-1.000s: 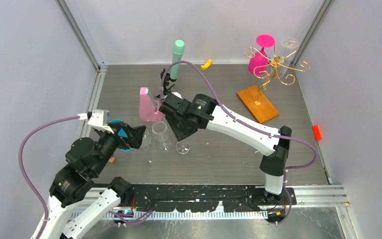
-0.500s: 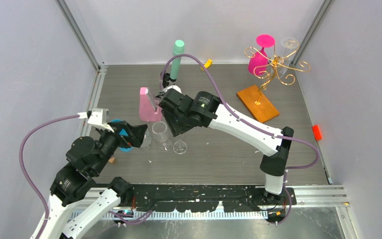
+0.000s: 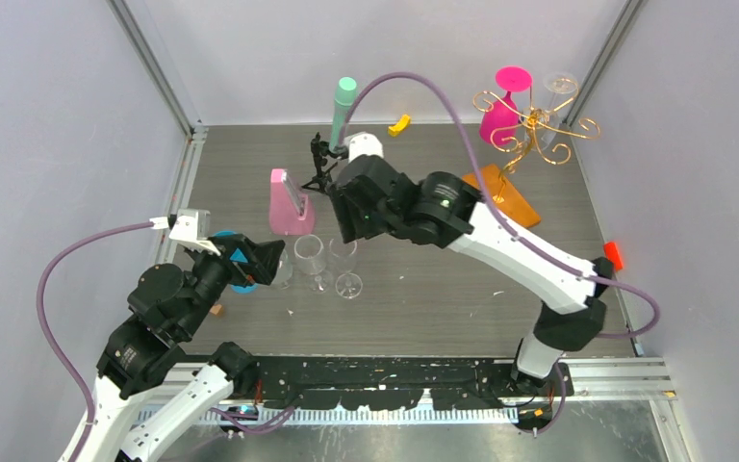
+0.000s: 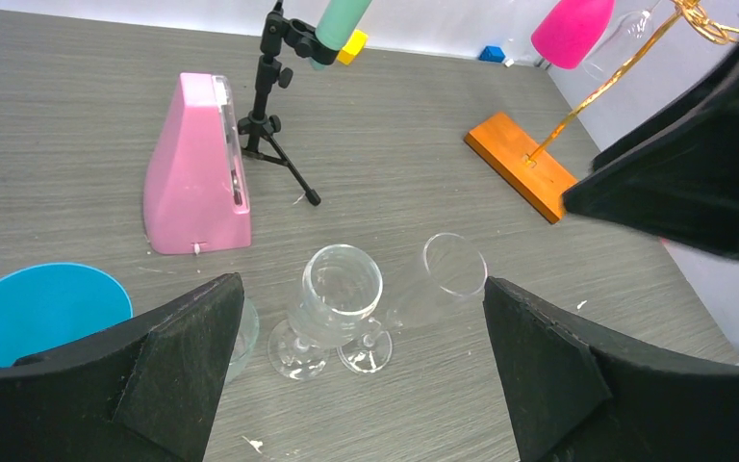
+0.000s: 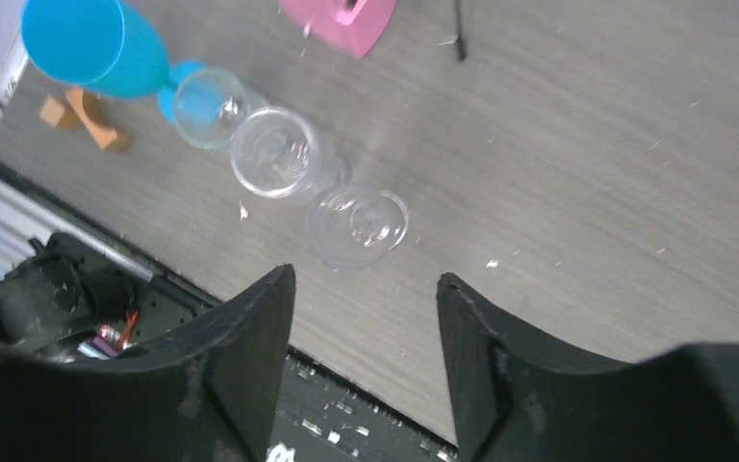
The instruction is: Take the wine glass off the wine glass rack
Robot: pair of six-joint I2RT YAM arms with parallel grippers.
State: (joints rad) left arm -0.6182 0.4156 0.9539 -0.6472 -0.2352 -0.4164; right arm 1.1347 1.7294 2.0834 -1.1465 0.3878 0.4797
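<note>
Partly done, with wine glasses (image 3: 347,268) standing toward the table's (image 3: 443,298) front edge, left gripper (image 4: 362,289) and right gripper (image 5: 364,279) apart and empty, pink glass (image 3: 498,117) and clear glass (image 3: 560,89) left on the rack (image 3: 536,121), far right corner.

Top view hides the right gripper (image 5: 364,279), its tips under the wrist; left wrist view's top edge cuts off most rack (image 4: 521,166) scrolls and the pink glass (image 4: 572,19) stem.
</note>
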